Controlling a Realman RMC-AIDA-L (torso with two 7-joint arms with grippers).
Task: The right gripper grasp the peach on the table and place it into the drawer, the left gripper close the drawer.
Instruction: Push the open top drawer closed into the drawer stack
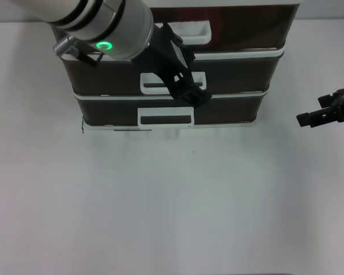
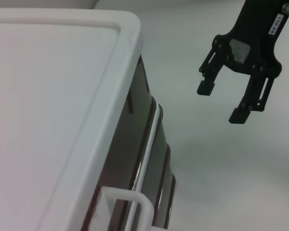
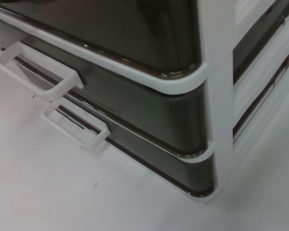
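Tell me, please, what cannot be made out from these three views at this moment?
- Peach: in no view; whether it lies inside a drawer cannot be told through the dark fronts.
- Left tool: head view shows it before the middle drawer's handle; contact is unclear.
- Right tool: open, seen from the left wrist view; the head view's right edge cuts its arm.

- From my station, the left gripper [image 1: 190,91] covered part of the middle drawer's handle [image 1: 155,83], so I couldn't judge its fingers.
- The right gripper [image 1: 312,117] was cut off by the head view's edge at the wrist.
- The drawer unit [image 3: 216,120] ran past both wrist views' edges.
- I could not see the drawers' contents.
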